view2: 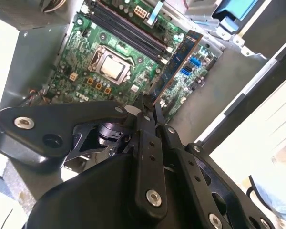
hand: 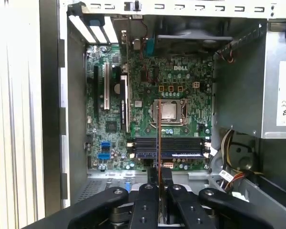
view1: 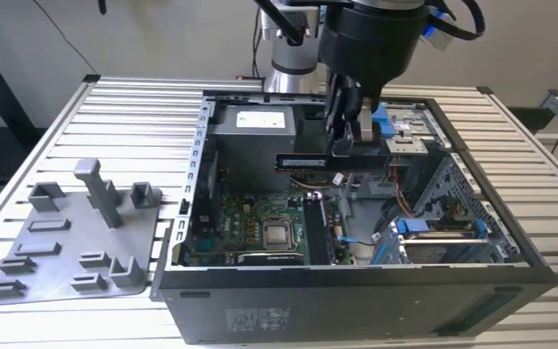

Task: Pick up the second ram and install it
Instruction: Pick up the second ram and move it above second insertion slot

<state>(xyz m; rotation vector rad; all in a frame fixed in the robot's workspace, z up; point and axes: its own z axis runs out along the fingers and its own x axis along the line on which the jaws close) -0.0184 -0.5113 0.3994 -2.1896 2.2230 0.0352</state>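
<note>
Gripper (view1: 342, 151) is pinched on the second ram (view1: 304, 161). The fingers (view2: 139, 106) clamp the stick near its middle, and it pokes out on both sides in the exterior view. The stick is level, edge down, in the air above the open computer case (view1: 357, 291), over the motherboard (view1: 250, 218) and clear of it.

In the first wrist view the ram (hand: 159, 138) shows edge-on as a thin line crossing the memory slots (hand: 181, 148), with the gripper (hand: 159, 174) below it. In the second wrist view the ram (view2: 176, 67) runs off the fingertips beside the slots (view2: 128, 31). Can't tell if any slot is already filled.

The silver processor (view1: 279, 234) sits mid-board, just beside the slots. The power supply (view1: 255, 138) is at the case's far wall.

The case lies on its side on the slatted table (view1: 134, 102), toward the exterior view's right edge. A grey fixture plate (view1: 66, 247) sits at the table's near corner on the exterior view's left, with its upright post (view1: 99, 190) standing.
</note>
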